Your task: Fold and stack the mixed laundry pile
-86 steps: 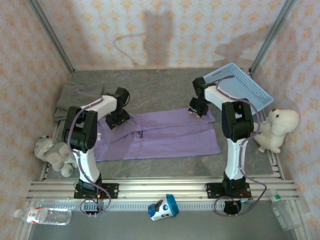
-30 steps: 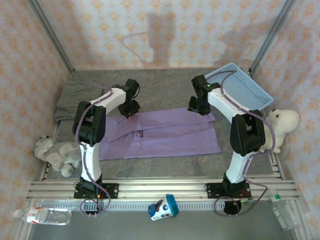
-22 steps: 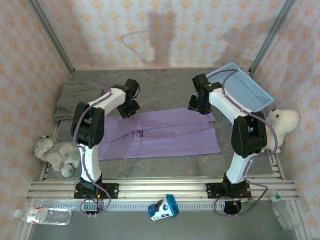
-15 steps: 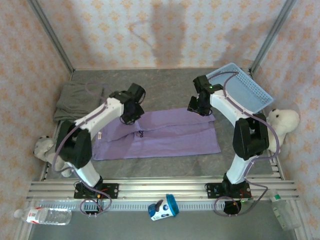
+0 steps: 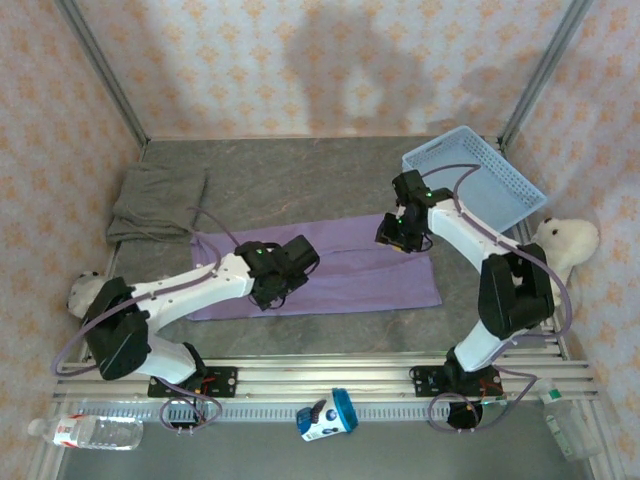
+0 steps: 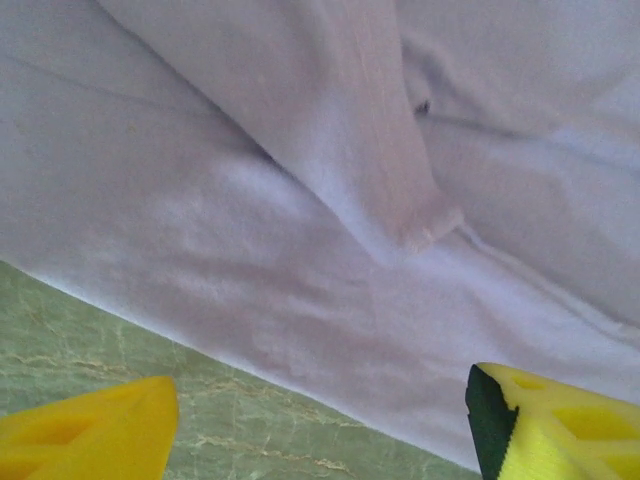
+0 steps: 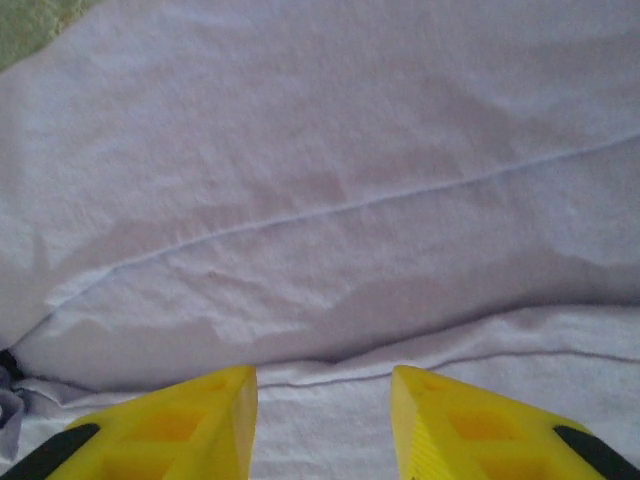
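a: where was the purple t-shirt (image 5: 360, 272)?
b: you had it lying flat in the middle of the table (image 5: 300, 180), folded into a long strip. its long side ran from your left to your right, and the right end tipped a little toward the far wall. i could not tell which end was the neck.
a: and the grey cloth (image 5: 155, 200)?
b: it sat in a soft heap at the far left, just beside the shirt's far left corner.
a: what about the left claw (image 6: 320, 440)?
b: your left claw hung low over the shirt's near edge, on the left half. its yellow fingers (image 6: 90, 430) were wide apart above the cloth. under it you could see a folded flap of purple cloth and a bit of table.
a: and the right claw (image 7: 322, 405)?
b: your right claw was over the shirt's far right corner, near the blue basket (image 5: 480, 185). its fingers were apart too, and the cloth below lay mostly smooth with one long crease.
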Robot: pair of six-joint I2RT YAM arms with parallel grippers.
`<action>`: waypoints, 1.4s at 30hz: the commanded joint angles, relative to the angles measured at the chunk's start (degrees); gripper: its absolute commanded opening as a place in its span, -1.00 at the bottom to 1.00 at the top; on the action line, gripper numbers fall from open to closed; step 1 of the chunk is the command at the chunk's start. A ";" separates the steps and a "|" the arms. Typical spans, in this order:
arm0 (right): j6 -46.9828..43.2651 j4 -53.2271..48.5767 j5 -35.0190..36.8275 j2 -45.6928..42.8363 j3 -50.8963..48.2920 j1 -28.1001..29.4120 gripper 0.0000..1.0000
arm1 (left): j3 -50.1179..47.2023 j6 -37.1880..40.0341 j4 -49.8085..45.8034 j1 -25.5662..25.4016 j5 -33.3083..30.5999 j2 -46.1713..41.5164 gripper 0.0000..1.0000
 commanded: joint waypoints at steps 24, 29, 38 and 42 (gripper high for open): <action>18.07 21.29 -6.89 10.08 6.01 20.90 -0.15 | 10.12 43.42 12.63 41.47 17.20 17.82 0.16; 19.30 22.00 -7.56 18.02 13.17 24.57 -0.15 | 9.68 45.13 13.46 41.44 18.56 20.12 0.03; 19.21 20.81 -5.93 21.51 15.77 25.84 -0.16 | 7.51 46.79 13.47 41.55 18.72 22.26 -0.39; 18.10 19.04 -4.87 21.14 15.75 25.84 -0.16 | 7.18 46.53 13.87 41.60 19.69 22.09 -0.67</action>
